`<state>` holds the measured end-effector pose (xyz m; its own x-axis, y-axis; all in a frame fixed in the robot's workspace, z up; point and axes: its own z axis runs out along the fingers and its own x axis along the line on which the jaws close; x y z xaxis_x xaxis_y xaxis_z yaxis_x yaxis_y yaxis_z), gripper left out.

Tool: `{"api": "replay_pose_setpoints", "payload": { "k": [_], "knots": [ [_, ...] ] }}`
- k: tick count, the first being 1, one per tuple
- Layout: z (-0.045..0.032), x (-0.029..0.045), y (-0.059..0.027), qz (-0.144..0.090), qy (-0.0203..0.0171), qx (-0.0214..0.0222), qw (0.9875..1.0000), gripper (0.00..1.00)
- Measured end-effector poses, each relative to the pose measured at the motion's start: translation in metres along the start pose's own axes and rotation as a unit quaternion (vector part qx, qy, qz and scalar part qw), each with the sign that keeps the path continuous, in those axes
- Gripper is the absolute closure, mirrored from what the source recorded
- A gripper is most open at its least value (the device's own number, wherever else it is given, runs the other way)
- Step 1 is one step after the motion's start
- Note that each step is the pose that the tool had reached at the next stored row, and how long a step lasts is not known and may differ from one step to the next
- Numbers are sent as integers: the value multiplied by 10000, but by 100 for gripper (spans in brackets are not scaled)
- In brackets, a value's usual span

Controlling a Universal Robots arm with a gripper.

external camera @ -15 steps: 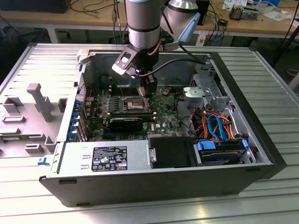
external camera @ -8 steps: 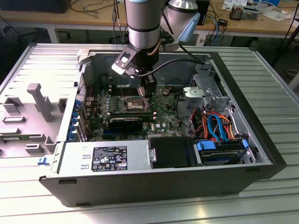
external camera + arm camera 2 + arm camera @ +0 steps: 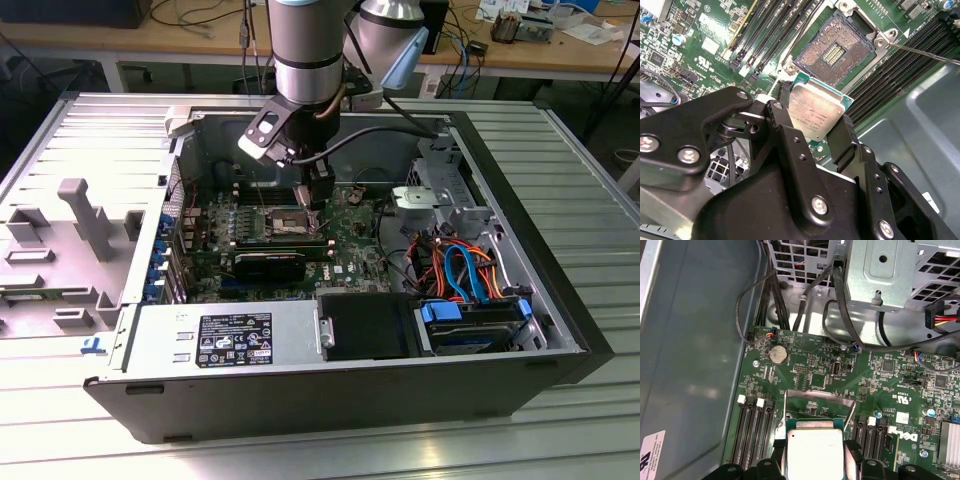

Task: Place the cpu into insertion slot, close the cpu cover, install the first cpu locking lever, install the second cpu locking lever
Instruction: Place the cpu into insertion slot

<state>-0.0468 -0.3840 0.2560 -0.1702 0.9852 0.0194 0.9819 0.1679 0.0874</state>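
Exterior view: the arm [image 3: 308, 60] reaches straight down into the open computer case [image 3: 330, 405], and its tool [image 3: 318, 195] hangs just above the insertion slot [image 3: 290, 222].

Second wrist view: the tool's two black fingers [image 3: 781, 117] clamp the cpu [image 3: 817, 111] by opposite edges, near the bare slot but apart from it.

First wrist view: the cpu cover [image 3: 820, 399] stands raised just beyond the gripped cpu.
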Motion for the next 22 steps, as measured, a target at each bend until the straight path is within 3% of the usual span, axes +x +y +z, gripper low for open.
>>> {"api": "replay_pose_setpoints", "payload": {
  "k": [22],
  "knots": [
    [4, 0, 0, 298, -26, -6, 9996, 46]
  ]
}}
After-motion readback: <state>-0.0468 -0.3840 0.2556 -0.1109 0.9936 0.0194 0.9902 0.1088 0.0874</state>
